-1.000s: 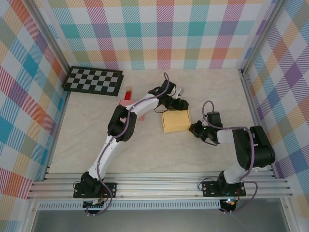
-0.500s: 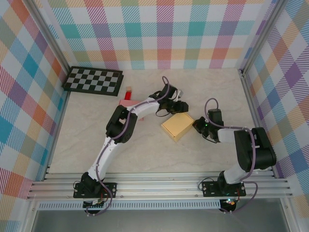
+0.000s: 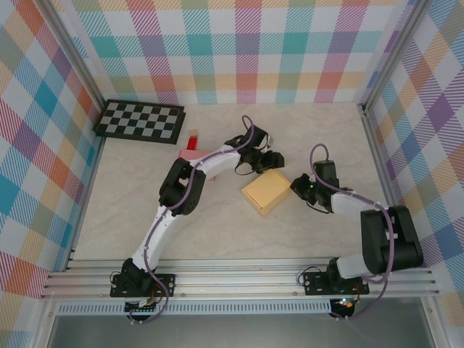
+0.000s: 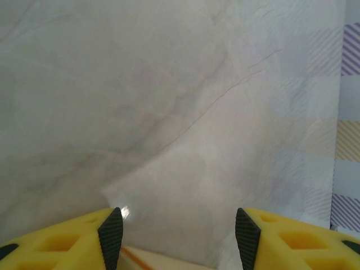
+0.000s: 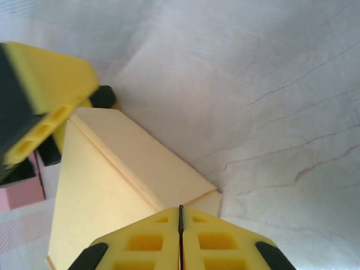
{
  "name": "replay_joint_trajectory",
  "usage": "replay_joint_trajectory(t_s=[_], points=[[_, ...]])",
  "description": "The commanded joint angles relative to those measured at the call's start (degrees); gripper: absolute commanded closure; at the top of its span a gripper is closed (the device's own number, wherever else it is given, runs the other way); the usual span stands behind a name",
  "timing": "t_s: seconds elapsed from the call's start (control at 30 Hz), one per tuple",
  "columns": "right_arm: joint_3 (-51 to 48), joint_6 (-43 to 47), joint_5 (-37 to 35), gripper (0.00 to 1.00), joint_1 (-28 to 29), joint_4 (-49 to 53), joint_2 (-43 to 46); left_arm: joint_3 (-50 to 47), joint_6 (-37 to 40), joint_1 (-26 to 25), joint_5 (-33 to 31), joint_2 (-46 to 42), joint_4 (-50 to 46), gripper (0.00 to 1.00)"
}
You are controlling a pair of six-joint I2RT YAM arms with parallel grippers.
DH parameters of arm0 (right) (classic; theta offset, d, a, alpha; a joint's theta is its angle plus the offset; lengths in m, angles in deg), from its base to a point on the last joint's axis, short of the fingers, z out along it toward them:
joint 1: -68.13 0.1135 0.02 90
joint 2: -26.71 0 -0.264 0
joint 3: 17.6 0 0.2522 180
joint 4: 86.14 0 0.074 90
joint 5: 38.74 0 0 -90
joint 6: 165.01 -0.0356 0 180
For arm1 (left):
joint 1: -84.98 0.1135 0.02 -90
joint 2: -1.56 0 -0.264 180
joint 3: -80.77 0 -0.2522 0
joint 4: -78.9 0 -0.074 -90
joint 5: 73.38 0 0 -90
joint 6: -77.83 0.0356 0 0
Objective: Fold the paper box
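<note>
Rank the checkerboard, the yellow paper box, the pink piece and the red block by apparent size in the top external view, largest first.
1. checkerboard
2. paper box
3. pink piece and red block: both small, and the left arm covers part of the pink piece, so unranked.

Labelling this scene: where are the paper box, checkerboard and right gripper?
paper box [image 3: 266, 191]: top external view, its top face.
checkerboard [image 3: 141, 121]: top external view, board's centre.
right gripper [image 5: 180, 211]: right wrist view, between its shut fingertips.
</note>
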Motion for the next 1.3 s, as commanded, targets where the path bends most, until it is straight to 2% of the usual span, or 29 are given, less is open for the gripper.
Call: replay_joint_trajectory(t_s=[0.0, 0.2, 0.3, 0.43, 0.53, 0.7, 0.9, 1.27], points=[[1.0, 5.9, -1.8, 0.90, -0.6, 10.8, 4.3, 1.9, 3.1, 2.7, -1.4, -3.8, -7.2, 0.41], [0.2, 9.0, -0.4, 0.90, -0.5, 20.9, 10.1, -3.1, 7.6, 6.4, -3.9, -11.0, -9.9, 0.37], [-2.8, 3.7, 3.0, 0.91, 1.1, 20.3, 14.6, -12.1, 9.4, 6.4, -1.6, -16.1, -6.3, 0.38], [-6.1, -4.7, 1.0, 0.92, 7.6, 17.2, 17.8, -23.4, 8.4, 5.7, 1.6, -19.9, 0.2, 0.38], [-7.0, -9.5, -1.2, 0.92, 13.2, 13.3, 15.7, -28.5, 7.0, 5.0, 1.4, -21.4, 3.8, 0.38], [-7.9, -14.9, -3.8, 0.93, 18.7, 4.0, 10.3, -30.1, 5.3, 3.6, 0.8, -21.5, 6.2, 0.39], [-7.4, -17.8, -5.4, 0.93, 22.3, 1.0, 5.2, -33.2, 3.5, 2.4, -1.2, -23.3, 7.1, 0.40], [-8.6, -22.7, -7.7, 0.93, 26.4, -1.7, 3.2, -39.4, 1.3, 1.3, -3.8, -27.3, 7.0, 0.39]])
